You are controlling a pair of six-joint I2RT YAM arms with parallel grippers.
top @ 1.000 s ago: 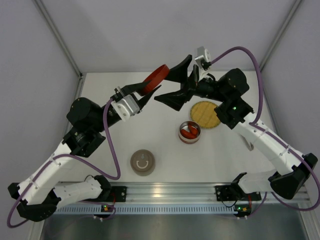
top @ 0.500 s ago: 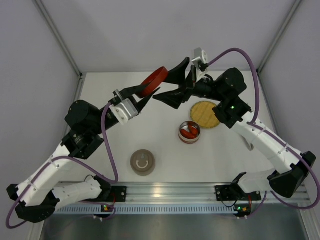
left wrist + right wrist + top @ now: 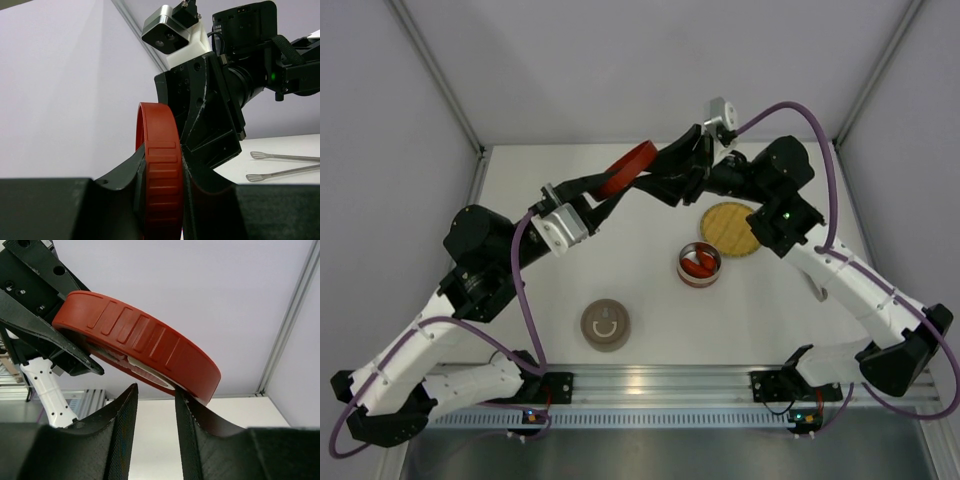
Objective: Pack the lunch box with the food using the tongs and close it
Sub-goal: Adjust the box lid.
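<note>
The closing step looks to be in hand, caught at a hand-over in mid-air; the left gripper is clamped on the ribbed rim of the red lid, one finger on each side, and holds it on edge high over the far part of the table. The right gripper faces it from the other side; its fingers stand a narrow gap apart, with the lid's lower edge at the tip of one of them; I cannot tell whether they have hold of the rim or only touch it.

The lunch box, a small round tin, stands open near the middle of the table, just beside the yellow plate; red food lies inside it; the orange-yellow piece I cannot make out. The tongs lie flat on the table beyond the grippers, in neither one. A brown round tin sits apart, nearer the left arm's base.

Next, as I judge it, the right fingers need a firm pinch on the rim before the left ones let go; then the lid must be turned flat, carried over the tin and seated squarely; a loose pinch risks dropping it.
</note>
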